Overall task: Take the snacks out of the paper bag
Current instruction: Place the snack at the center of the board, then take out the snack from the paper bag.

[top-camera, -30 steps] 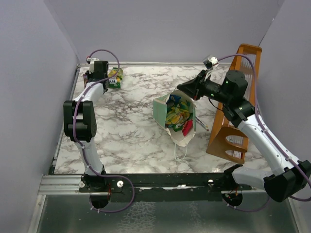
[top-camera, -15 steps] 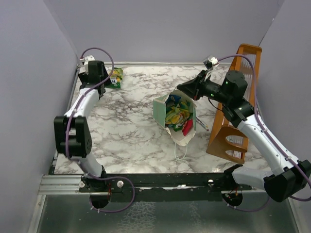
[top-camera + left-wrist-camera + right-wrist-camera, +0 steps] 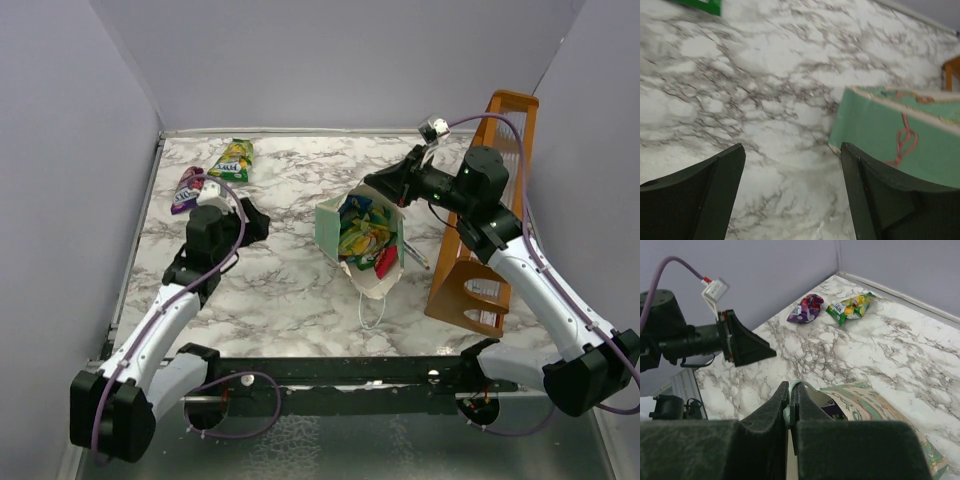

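The mint-green paper bag (image 3: 330,232) stands tilted mid-table, its mouth open and full of colourful snacks (image 3: 365,232). My right gripper (image 3: 374,184) is shut on a mint-green strip at the bag's far rim (image 3: 792,399). A green-yellow snack (image 3: 236,160) and a purple snack (image 3: 188,188) lie on the table at the back left; the right wrist view shows the green-yellow snack (image 3: 850,306) and the purple snack (image 3: 806,308) too. My left gripper (image 3: 252,224) hovers left of the bag, open and empty. In its wrist view, the gripper (image 3: 792,150) faces the bag's green wall (image 3: 875,135).
A tall orange-brown wooden rack (image 3: 482,240) stands close to the right of the bag. A thin pen-like stick (image 3: 415,254) lies between bag and rack. Grey walls close in the marble table (image 3: 280,290) at the back and both sides.
My left gripper opened at the back left corner, leaving the purple snack on the table, then swung back toward the middle and now points at the bag. The right arm has not moved.
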Controlling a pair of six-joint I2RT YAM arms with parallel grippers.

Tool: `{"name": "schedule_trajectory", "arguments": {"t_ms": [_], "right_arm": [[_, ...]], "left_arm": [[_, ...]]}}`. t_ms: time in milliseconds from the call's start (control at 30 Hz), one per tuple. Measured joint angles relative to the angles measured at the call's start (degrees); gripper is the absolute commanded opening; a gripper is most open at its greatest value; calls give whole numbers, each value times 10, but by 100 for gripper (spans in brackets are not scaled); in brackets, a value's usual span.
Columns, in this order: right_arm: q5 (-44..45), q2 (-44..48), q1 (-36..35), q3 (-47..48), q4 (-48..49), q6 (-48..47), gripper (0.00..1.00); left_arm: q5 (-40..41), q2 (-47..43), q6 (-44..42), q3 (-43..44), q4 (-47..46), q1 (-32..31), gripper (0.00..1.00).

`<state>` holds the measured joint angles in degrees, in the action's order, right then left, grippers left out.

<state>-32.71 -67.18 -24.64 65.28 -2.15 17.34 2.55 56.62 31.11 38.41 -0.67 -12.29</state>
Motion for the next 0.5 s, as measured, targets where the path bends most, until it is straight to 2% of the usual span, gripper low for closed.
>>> {"name": "schedule_trajectory", "arguments": {"t_ms": [133, 267, 500], "right_arm": [[0, 0, 0, 0, 1, 0, 1], [-2, 0, 0, 0, 2, 2, 1], [-3, 0, 0, 0, 3, 4, 1]], "left_arm": [[-42, -73, -6, -35, 27, -61, 79], [-74, -134, -18, -30, -2, -100, 79], [-108, -98, -67, 51, -40, -231, 78]]}}
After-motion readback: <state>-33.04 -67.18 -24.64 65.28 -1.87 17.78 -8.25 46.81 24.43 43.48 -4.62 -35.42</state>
